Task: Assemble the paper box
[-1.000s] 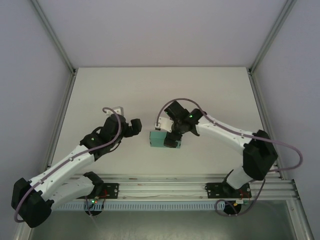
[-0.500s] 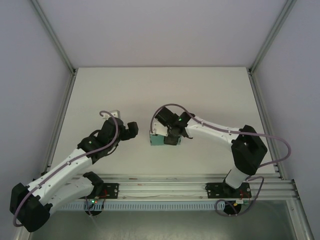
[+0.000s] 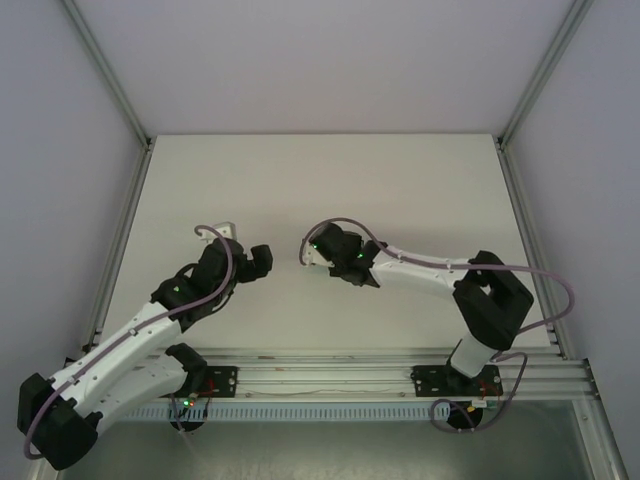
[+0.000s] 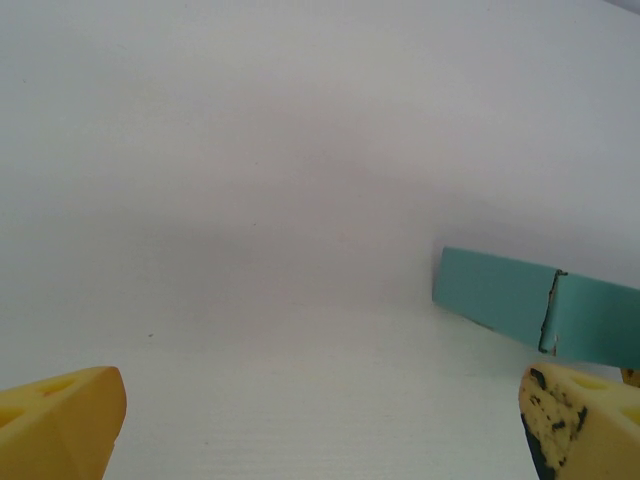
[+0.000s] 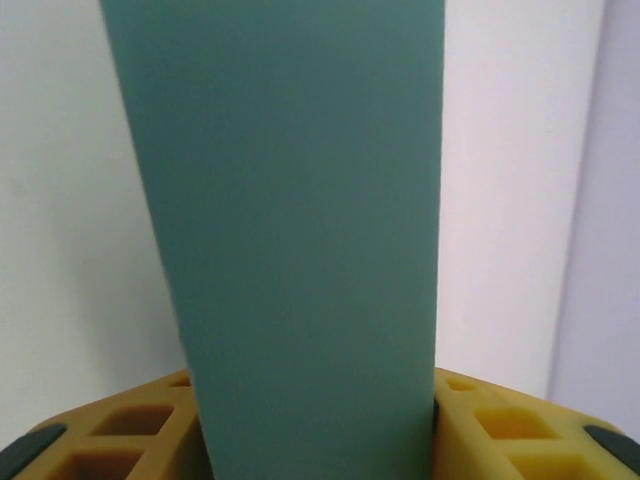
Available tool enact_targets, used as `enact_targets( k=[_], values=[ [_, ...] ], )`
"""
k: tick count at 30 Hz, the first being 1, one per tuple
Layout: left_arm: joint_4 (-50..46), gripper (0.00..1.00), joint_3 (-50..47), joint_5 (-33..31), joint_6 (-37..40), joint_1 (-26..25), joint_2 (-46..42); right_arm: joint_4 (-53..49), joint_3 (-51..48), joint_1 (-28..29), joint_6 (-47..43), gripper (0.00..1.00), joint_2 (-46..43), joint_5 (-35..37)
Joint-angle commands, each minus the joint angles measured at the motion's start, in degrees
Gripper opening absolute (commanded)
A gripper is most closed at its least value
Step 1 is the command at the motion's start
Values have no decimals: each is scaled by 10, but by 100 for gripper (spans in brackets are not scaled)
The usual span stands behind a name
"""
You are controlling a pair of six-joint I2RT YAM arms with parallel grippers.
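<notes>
Holding the paper box [image 5: 280, 200] between its fingers, our right hand [image 5: 310, 435] is closed on it. Our left hand [image 4: 320, 430] is wide open and empty, with the box just ahead on its right. We think the paper is light and crushes easily, so we should pinch gently on flat sides.

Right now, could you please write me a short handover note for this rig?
Left gripper: jaws open, empty, facing the box.
Right gripper: jaws shut on the box, near mid-table.
Done: box grasped; one side seam looks folded.
Left: I cannot tell whether the ends are closed. Probably check them and tuck any loose flaps, with the left gripper helping.
</notes>
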Motion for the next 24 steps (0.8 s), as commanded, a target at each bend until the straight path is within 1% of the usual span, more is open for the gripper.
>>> enact_targets(
  k=[1, 2, 3, 4, 6, 8, 10, 14, 17, 19, 21, 22, 24],
  values=[
    [-19, 100, -12, -19, -10, 6, -9, 74, -22, 13, -31, 48, 18, 83],
    [-20, 100, -12, -20, -11, 6, -10, 77, -29, 16, -27, 50, 18, 82],
    [-20, 100, -12, -19, -11, 6, -9, 74, -36, 20, -18, 56, 16, 79],
    [-20, 100, -13, -18, -11, 6, -9, 60, -39, 24, -6, 65, 14, 75],
    [-17, 100, -11, -10, -11, 6, -10, 26, -41, 32, 24, 75, 8, 73],
    [-13, 100, -8, -3, -8, 6, -10, -6, -45, 43, 50, 89, -4, 69],
    [-11, 100, -5, -1, -6, 6, -10, -27, -52, 54, 74, 99, -23, 60],
    [3, 100, 0, 0, -1, 7, -2, -112, -42, 61, 133, 100, -67, -10],
    [18, 100, 3, 3, 4, 7, 9, -145, -41, 61, 144, 100, -103, -38],
    [22, 100, 9, -4, 7, 8, 18, -142, -49, 60, 142, 100, -131, -45],
    [32, 100, 16, -12, 13, 15, 28, -113, -66, 49, 148, 100, -168, -50],
    [44, 100, 15, -15, 20, 21, 32, -93, -74, 39, 165, 100, -186, -51],
    [79, 100, 8, -14, 35, 46, 40, -66, -87, -5, 219, 100, -226, -80]
  ],
)
